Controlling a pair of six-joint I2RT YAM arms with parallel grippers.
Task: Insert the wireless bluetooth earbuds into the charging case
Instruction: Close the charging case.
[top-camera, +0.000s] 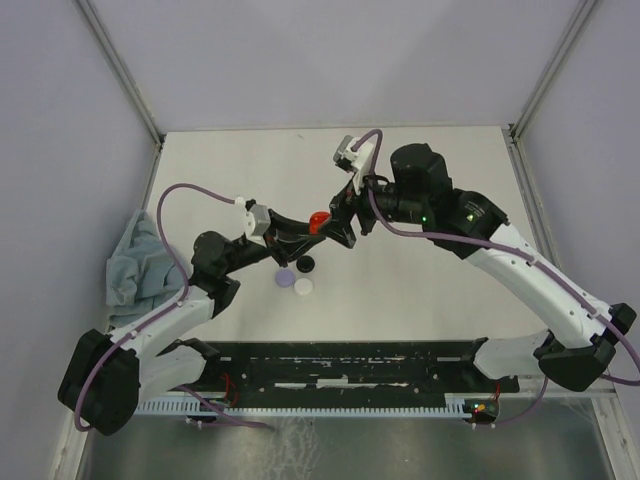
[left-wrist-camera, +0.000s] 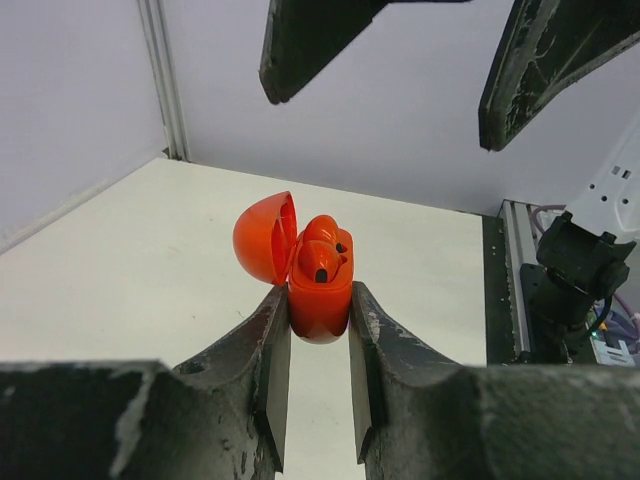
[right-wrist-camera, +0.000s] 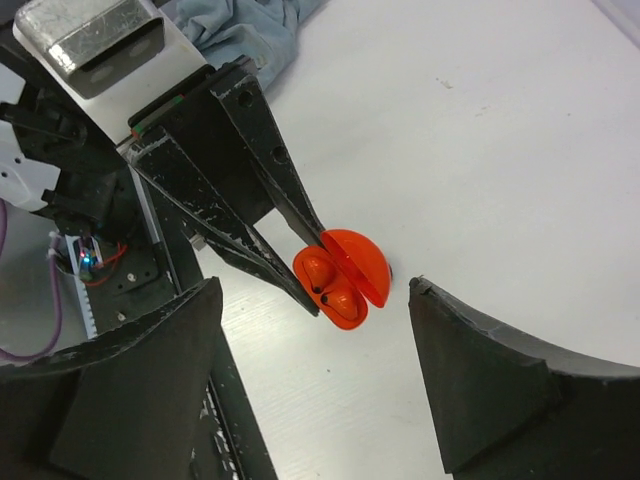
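1. Across the middle of the white bench (top-camera: 420, 290), the two arms meet tip to tip. A crumpled grey-blue cloth (top-camera: 135, 265) lies well apart at the left edge.
2. Held clear of the bench, the right end effector (right-wrist-camera: 314, 282) stands wide open with nothing in its grasp. Its two fingers are spread to either side of the case and touch neither flank.
3. Facing it, the left end effector (left-wrist-camera: 320, 290) is closed tight on the orange charging case (left-wrist-camera: 318, 318), pinching the lower body between both pads.
4. That case lies roughly level in the pinch, with its long axis running out along the left fingers. Its open mouth points toward the right arm's wrist camera, and its lid (left-wrist-camera: 262, 238) is hinged back to one side.
5. On the bench just near of the case, three round discs (top-camera: 302, 287) in lavender, black and white sit in a close cluster, untouched.
6. Inside the case, two orange earbuds (left-wrist-camera: 322, 262) sit side by side in their wells, each showing a small dark spot. By my reading both are seated, though how deep they sit I cannot tell.
7. The case lies straight ahead of the open right fingers, so the right arm is the free one. Probably what remains is to tip the lid shut over the mouth.
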